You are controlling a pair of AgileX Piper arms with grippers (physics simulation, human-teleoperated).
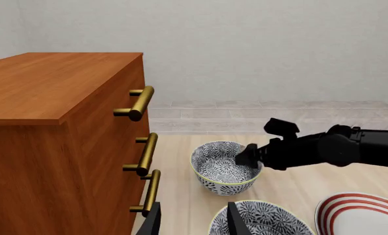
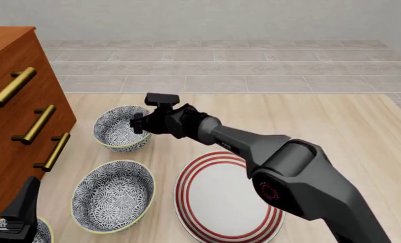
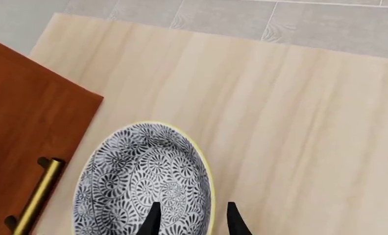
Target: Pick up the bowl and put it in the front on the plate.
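A pale wooden table fills the near ground, with grey floor tiles beyond it and a plain light wall at the back. A brown cabinet with 3 brass handles stands at the table's left edge.

The right gripper reaches across to the farthest bowl, the one nearest the cabinet. In the right wrist view its 2 fingers are spread a little, 1 inside the bowl and 1 outside, straddling the pale yellow rim on the bowl's right side. Whether they press the rim cannot be told. The bowl sits on the table.

A 2nd bowl lies nearer, just left of the plate, which lies flat on the table. A 3rd bowl shows partly at the bottom left corner.

The left gripper is low beside the cabinet, its fingers parted with nothing between them.
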